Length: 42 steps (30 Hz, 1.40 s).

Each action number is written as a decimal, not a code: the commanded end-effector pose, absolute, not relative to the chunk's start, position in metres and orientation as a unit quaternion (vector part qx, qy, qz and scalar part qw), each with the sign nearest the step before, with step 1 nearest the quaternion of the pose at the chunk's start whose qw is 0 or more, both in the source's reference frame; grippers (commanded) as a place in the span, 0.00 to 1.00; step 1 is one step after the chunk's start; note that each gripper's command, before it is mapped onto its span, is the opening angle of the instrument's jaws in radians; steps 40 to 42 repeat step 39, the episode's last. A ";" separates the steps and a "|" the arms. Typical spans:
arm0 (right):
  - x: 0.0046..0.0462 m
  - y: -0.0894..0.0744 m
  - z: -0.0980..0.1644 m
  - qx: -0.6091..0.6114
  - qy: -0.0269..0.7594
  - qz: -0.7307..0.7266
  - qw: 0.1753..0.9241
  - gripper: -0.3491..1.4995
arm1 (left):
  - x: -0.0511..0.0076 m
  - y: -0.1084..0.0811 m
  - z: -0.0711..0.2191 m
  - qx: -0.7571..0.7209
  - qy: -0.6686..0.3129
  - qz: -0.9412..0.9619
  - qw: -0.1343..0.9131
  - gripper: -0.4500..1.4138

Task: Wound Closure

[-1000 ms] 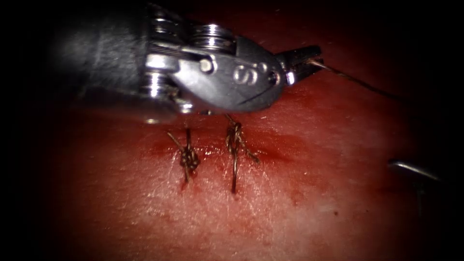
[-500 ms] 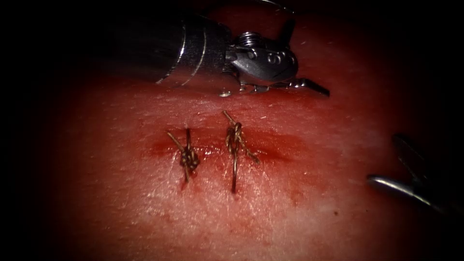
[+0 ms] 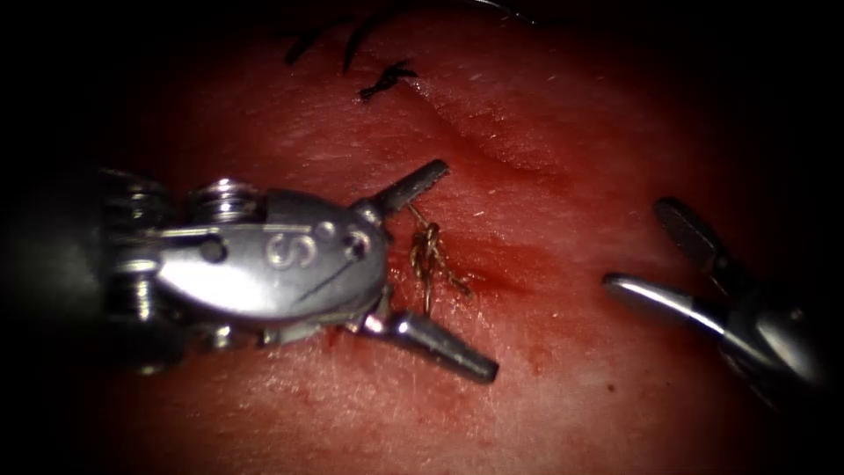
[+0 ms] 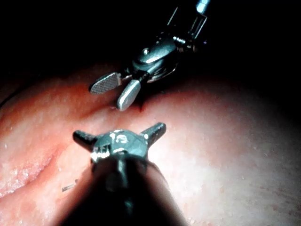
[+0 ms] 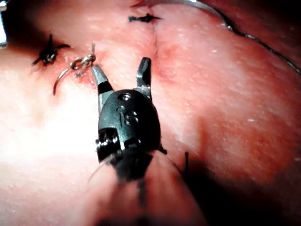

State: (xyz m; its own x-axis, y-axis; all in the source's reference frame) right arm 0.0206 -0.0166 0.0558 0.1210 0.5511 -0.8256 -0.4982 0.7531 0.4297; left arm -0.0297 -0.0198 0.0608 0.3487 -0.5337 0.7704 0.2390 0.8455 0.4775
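Note:
My left tool reaches in from the left with its jaws spread wide and nothing in them. The jaws straddle a knotted brown stitch on the cut. Its body covers the stitch further left. My right tool hovers right of the cut, open and holding nothing. In the left wrist view my left tool faces the right tool. The right wrist view has the right tool just beside the brown knot. A curved needle with thread lies free on the far tissue.
Dark cut ends of thread lie on the tissue at the far side. Older dark stitches sit along the cut. Red fluid stains the tissue around the brown knot.
My left tool let go of the thread, opened wide and swung from the far side down to the stitches, covering the left one. My right tool came in from the right edge.

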 end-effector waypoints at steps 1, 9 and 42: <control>0.0226 -0.016 0.055 0.027 0.577 0.329 0.747 0.84 | -0.0292 -0.020 0.060 0.139 -0.527 -0.229 0.807 0.74; 0.0241 -0.017 0.051 -0.008 0.592 0.139 0.794 0.85 | -0.0232 -0.019 0.062 0.175 -0.573 -0.154 0.786 0.70; 0.0221 -0.017 0.050 -0.024 0.567 0.083 0.819 0.79 | -0.0211 -0.019 0.065 0.130 -0.542 -0.156 0.816 0.69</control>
